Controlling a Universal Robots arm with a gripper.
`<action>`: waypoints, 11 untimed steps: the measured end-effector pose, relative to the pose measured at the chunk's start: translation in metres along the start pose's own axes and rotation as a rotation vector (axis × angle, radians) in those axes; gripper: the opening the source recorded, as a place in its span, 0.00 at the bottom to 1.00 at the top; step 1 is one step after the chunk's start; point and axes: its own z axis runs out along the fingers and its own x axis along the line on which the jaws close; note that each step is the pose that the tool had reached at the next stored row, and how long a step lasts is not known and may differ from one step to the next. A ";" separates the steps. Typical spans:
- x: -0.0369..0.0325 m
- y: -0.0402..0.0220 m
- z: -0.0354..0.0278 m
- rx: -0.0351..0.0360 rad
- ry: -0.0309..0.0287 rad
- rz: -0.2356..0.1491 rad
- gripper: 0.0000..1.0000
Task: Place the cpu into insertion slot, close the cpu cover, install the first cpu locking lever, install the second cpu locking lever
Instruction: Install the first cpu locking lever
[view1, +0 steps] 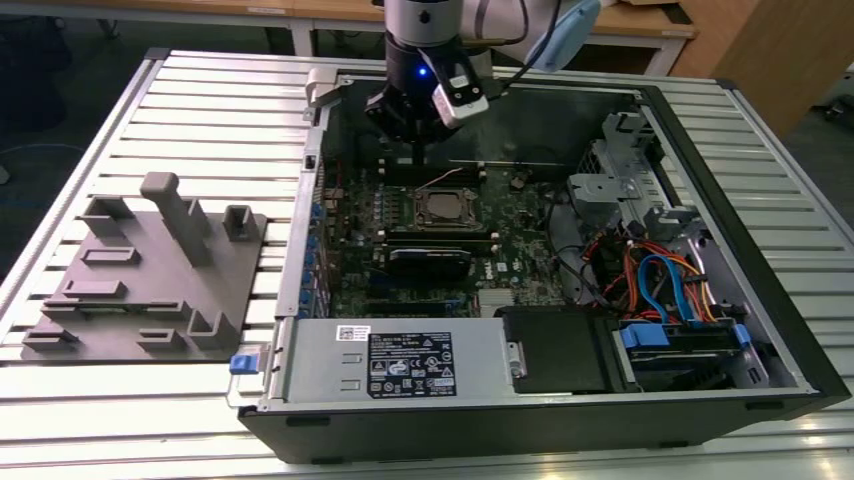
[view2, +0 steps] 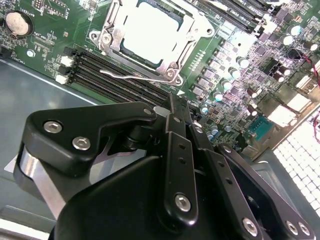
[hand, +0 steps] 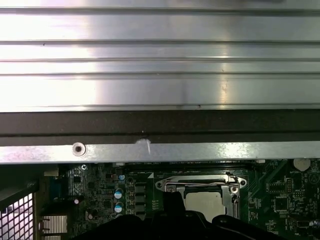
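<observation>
Silver-grey cpu (view2: 150, 30) lies framed by the cpu cover (view2: 114, 27), just beyond the empty, closed-together fingers (view2: 173, 122).

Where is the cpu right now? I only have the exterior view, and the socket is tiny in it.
Observer: In the second wrist view the cpu lies seated in its socket, silver top up.
Operator: And the cpu cover?
Observer: The cpu cover is down, and it frames the chip in both wrist views.
Operator: Any lever visible?
Observer: A thin wire lever lies along the socket edge beside the memory slots. I cannot tell whether it is latched.
</observation>
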 end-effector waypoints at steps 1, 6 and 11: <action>0.0000 -0.0002 0.0000 -0.0168 0.0008 0.001 0.10; 0.0000 -0.0017 0.0019 -0.0441 0.0012 0.010 0.10; -0.0005 -0.0029 0.0064 -0.0436 0.0003 0.029 0.10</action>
